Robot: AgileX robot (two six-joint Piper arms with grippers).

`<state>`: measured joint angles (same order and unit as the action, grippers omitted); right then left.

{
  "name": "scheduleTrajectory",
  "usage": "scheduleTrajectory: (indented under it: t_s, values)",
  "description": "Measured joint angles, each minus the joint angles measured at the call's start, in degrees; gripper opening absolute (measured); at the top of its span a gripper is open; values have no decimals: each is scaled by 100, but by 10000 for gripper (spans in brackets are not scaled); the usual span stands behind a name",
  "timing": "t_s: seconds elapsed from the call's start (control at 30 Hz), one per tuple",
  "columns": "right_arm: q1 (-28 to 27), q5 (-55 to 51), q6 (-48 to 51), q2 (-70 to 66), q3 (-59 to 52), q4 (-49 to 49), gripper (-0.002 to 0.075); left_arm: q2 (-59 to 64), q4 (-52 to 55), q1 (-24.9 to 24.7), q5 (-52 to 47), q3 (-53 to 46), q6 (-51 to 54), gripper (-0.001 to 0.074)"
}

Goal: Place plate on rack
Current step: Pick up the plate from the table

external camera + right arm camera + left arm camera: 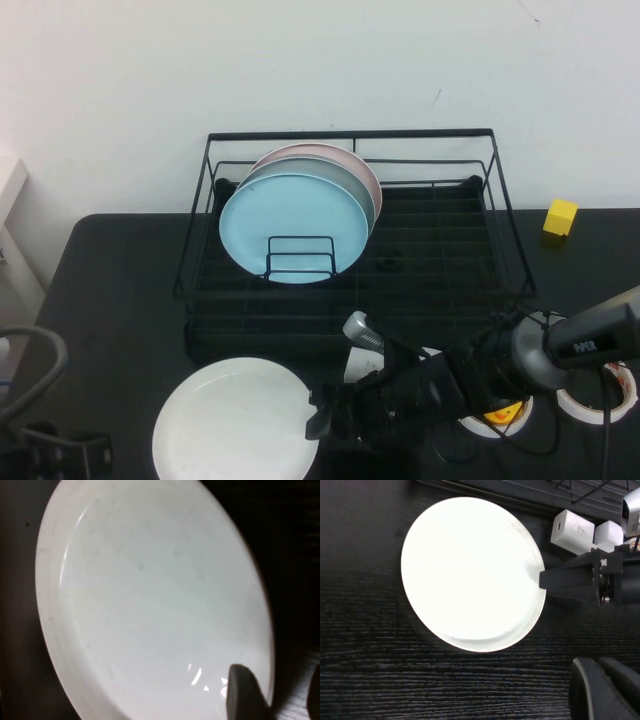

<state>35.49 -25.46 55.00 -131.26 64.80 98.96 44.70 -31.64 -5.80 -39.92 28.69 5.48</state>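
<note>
On table, plate (rim) in right pincer, left pincer beside.

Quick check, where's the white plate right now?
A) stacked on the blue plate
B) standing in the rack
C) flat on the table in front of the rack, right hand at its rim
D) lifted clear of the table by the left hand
C: the white plate lies on the black table before the rack, the right hand at its rim; the left hand is off to the side.
</note>
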Motion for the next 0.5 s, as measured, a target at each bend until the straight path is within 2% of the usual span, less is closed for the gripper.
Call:
scheduleTrajectory:
  t_s: [0.13,0.33,0.5]
  values:
    - [0,37,-27,0,0,0,263,0,-2,0,0,0,7,-2]
    - [0,37,34,0,0,0,187,0,-62,0,-11,0,51,-2]
    - [33,50,118,0,0,0,171,0,-71,0,-11,0,51,-2]
